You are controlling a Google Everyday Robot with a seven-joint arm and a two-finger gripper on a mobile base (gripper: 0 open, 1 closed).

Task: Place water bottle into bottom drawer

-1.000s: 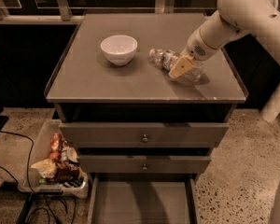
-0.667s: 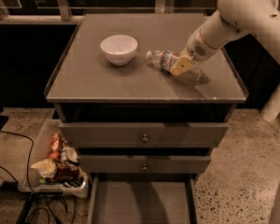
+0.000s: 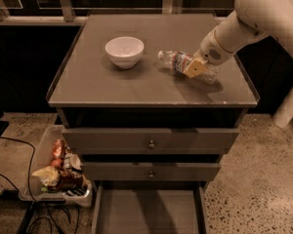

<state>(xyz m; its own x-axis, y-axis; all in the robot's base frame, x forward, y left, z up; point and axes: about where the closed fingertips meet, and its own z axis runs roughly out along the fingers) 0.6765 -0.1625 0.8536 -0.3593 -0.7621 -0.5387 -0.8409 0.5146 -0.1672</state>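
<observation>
The water bottle [image 3: 178, 61] lies on its side on the cabinet top [image 3: 136, 84], right of middle, its white cap pointing left toward the bowl. My gripper [image 3: 195, 68] comes in from the upper right on the white arm and sits over the bottle's middle and right end, its tan fingertip pad in front of the bottle. The bottle's middle is hidden behind the gripper. The bottom drawer [image 3: 149, 212] is pulled out at the bottom of the view, with a bare grey floor.
A white bowl [image 3: 124, 50] stands on the cabinet top left of the bottle. Two upper drawers with round knobs [image 3: 150, 144] are closed. A plastic bin of snack bags [image 3: 58, 172] and cables sit on the floor at the left.
The gripper and the bottle have barely moved; the bottle still lies on the cabinet top.
</observation>
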